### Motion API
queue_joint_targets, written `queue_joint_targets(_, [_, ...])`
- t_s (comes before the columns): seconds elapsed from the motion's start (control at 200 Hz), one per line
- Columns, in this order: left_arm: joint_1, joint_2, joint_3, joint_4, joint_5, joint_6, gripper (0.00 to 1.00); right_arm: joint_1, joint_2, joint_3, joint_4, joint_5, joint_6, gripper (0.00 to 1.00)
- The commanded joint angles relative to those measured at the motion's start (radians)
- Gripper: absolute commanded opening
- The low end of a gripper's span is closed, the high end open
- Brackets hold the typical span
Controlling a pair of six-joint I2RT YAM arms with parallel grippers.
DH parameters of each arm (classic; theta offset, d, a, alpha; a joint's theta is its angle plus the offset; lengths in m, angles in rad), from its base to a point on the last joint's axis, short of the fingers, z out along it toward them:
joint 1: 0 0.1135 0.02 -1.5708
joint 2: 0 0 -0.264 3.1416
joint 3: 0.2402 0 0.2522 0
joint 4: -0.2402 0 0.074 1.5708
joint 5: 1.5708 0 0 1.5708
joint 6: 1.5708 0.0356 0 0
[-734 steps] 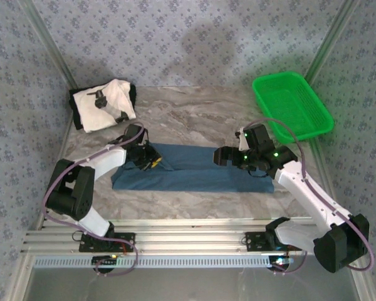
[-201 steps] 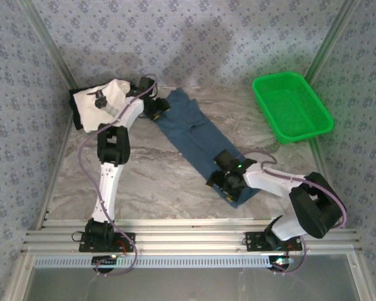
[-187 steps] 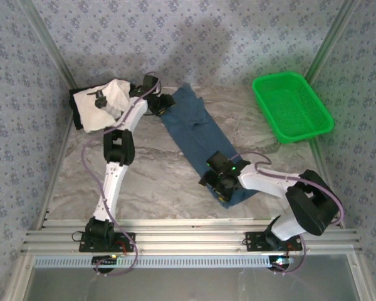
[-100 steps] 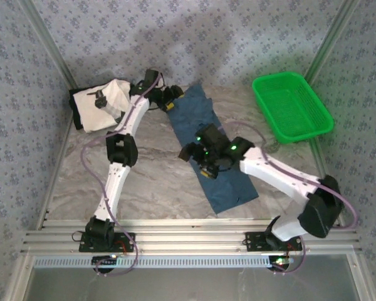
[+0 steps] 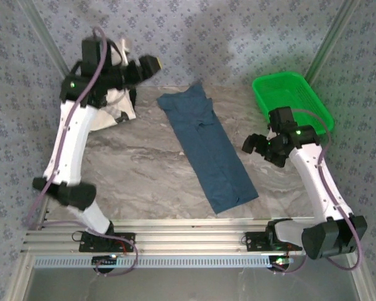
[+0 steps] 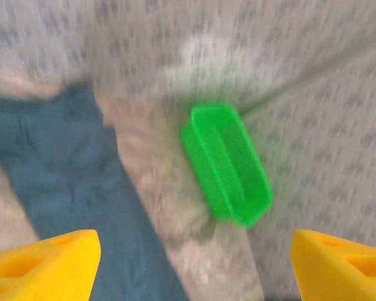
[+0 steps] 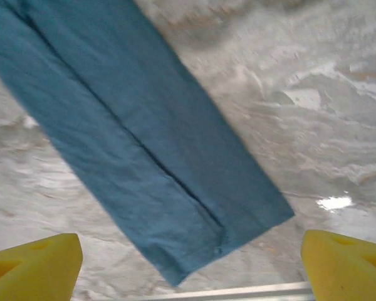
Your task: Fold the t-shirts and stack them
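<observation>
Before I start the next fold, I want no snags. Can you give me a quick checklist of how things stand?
1. Left gripper free of cloth: ok. It is open, raised, with nothing between its fingers.
2. Right gripper free of cloth: ok. It is open and empty, to the right of the teal t-shirt.
3. Teal t-shirt lying flat: ok. It is a long strip lying diagonally on the table.
4. White t-shirt folded: cannot tell. The left arm partly hides it.
5. Green basket apart from both shirts: ok.

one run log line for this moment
left claw: open, raised | right claw: open, empty | dark teal-blue cloth t-shirt: long strip, flat, unheld
</observation>
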Motion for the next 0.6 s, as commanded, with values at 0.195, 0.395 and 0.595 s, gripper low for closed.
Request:
queue_joint_targets(0.195, [-0.202,0.016,-0.607,0.417,-0.124,-0.232,0.65,0.007,0.125,-0.307,0.289,-0.117,0.034,0.75])
queue_joint_targets(0.395, [-0.269,0.301,-0.525,0.479,-0.186,-0.258,0.54,0.067,0.217,-0.408,0.426,-0.101,0.112,0.61])
queue_joint_targets(0.595, [-0.269,0.509,-0.4,0.435,-0.237,-0.263,0.52,0.181,0.282,-0.492,0.505,-0.071,0.243,0.55])
